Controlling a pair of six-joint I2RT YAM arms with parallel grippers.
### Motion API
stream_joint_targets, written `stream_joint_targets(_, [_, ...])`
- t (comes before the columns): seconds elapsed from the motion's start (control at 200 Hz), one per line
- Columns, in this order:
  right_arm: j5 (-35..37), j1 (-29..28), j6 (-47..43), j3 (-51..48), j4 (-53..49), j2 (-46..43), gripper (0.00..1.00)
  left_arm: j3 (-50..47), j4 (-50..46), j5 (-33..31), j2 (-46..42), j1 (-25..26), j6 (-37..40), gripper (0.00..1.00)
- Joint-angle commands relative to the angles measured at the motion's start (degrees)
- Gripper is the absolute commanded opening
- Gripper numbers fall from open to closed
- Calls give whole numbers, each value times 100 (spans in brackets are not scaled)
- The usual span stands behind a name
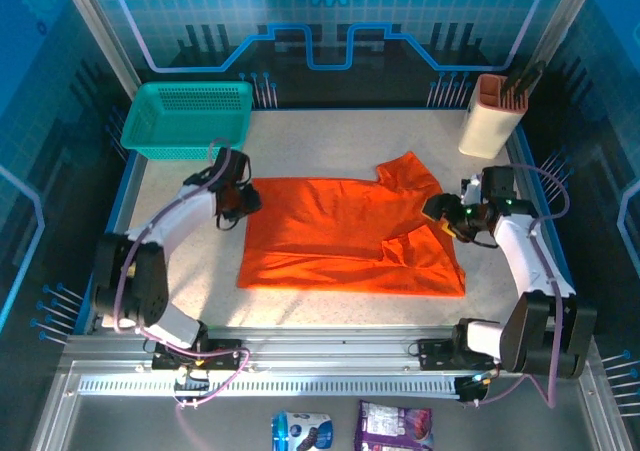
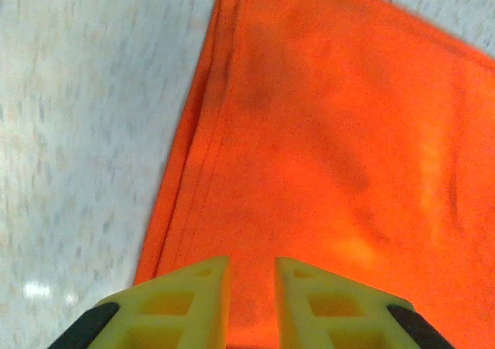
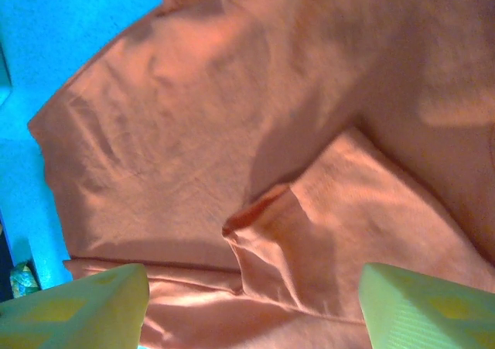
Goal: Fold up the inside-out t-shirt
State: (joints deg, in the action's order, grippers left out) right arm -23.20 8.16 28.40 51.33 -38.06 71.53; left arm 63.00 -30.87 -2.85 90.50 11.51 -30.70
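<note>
The inside-out t-shirt, bright orange-red, lies spread flat on the speckled table, one sleeve pointing to the back right and a fold near its right front. My left gripper hovers at the shirt's left edge. In the left wrist view its yellow fingers stand a narrow gap apart, and flat cloth shows through the gap of the left gripper. My right gripper is over the shirt's right side. The right gripper is wide open above a folded flap of cloth, gripping nothing.
A teal mesh basket stands at the back left. At the back right is a beige holder with dark tools in it. Two packets lie below the table's near rail. Bare tabletop borders the shirt's left side.
</note>
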Motion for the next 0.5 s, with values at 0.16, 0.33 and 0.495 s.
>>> stream_joint_targets(0.16, [26, -110, -167, 393, 184, 258, 71, 1697, -245, -668, 1440, -133, 1003, 34])
stream_joint_targets(0.33, [120, -106, -213, 569, 126, 355, 73, 2601, -413, -682, 2232, -245, 1101, 34])
stream_joint_targets(0.495, [228, -105, -270, 654, 58, 367, 74, 2971, -518, -634, 2735, -306, 1066, 34])
